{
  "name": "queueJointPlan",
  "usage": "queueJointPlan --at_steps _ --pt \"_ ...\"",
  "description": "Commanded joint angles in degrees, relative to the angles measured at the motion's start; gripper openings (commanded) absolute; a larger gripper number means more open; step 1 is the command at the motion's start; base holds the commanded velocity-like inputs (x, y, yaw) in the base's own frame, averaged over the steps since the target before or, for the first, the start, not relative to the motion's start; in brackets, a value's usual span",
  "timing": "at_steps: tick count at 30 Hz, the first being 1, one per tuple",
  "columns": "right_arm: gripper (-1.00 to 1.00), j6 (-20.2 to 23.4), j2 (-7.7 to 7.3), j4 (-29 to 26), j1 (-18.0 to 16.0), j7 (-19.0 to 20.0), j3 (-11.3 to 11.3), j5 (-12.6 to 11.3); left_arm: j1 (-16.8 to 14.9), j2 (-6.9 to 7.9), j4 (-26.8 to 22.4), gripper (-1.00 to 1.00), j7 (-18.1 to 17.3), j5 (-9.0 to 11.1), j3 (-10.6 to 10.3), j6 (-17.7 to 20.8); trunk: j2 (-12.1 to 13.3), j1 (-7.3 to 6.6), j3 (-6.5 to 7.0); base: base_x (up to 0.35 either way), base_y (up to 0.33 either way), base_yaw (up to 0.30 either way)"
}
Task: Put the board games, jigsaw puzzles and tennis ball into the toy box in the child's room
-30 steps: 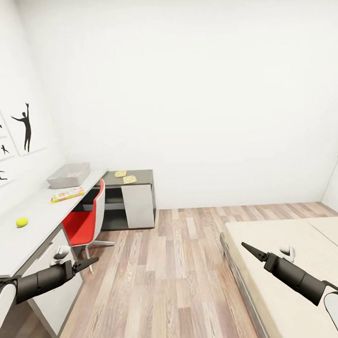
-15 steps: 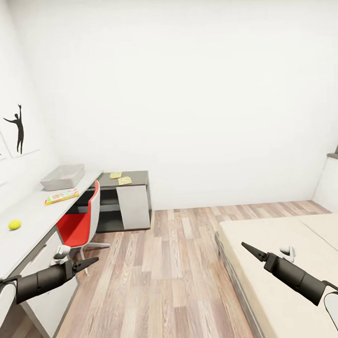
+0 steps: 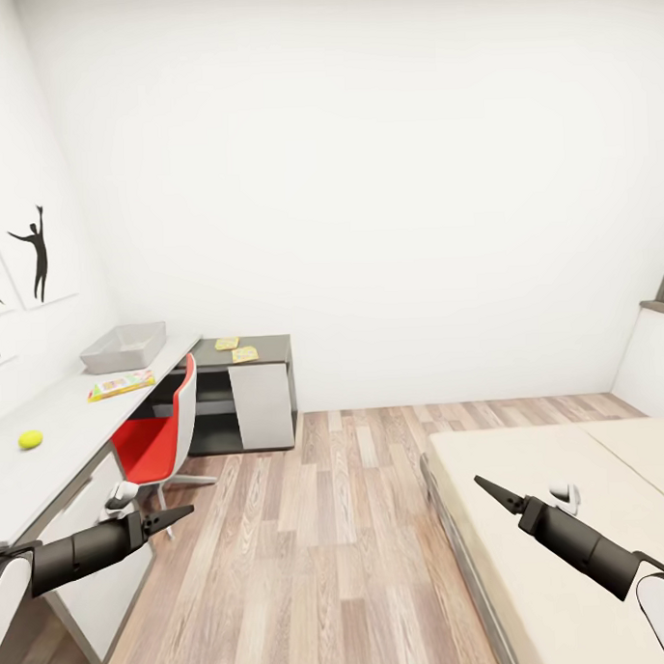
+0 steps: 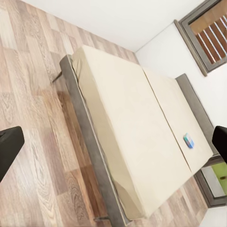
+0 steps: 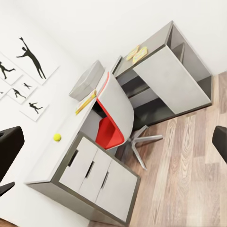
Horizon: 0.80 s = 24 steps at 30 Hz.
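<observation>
A: Head view, what is recorded?
B: A long white table (image 3: 56, 436) is seen along the left wall. On it a grey rectangular toy box (image 3: 123, 347), a flat multicoloured board game (image 3: 121, 384) and a yellow-green tennis ball (image 3: 29, 439) are noted. Two yellow jigsaw puzzles (image 3: 236, 349) lie on the dark desk section; a red swivel chair (image 3: 161, 438) is tucked beside. Left gripper (image 3: 172, 518) and right gripper (image 3: 492, 489) are held over the wooden floor, jaws open, empty.

A: Left wrist view?
B: A beige bed (image 4: 137, 127) is shown, with a small blue box (image 4: 188, 140) near one end. Finger tips are spread at the frame edges.

A: Right wrist view?
B: Table, chair, toy box and ball are seen; dark tips are spread apart.
</observation>
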Motion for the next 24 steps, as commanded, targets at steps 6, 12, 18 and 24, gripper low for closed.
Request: queueJointPlan --at_steps 6,12,18,24 --pt "1.00 0.40 0.00 -0.01 -0.02 0.06 -0.06 -0.25 -0.02 0.00 0.00 1.00 -0.26 -0.13 0.04 0.20 -0.04 0.01 -0.03 -0.049 -0.014 0.000" --pt "1.00 0.40 0.00 -0.01 -0.02 0.06 -0.05 -0.25 -0.02 0.00 0.00 1.00 -0.26 -0.13 0.04 0.21 -0.04 0.01 -0.03 -0.014 -0.003 0.000" --pt "1.00 0.33 0.00 -0.06 -0.02 0.06 -0.05 -0.25 -0.02 0.00 0.02 1.00 -0.26 -0.13 0.04 0.26 -0.04 0.01 -0.03 -0.052 -0.005 0.000" --pt "1.00 0.31 0.00 -0.06 -0.02 0.06 -0.06 -0.25 -0.02 -0.02 0.04 1.00 -0.26 -0.13 0.04 0.29 -0.04 0.01 -0.03 -0.014 -0.160 0.000"
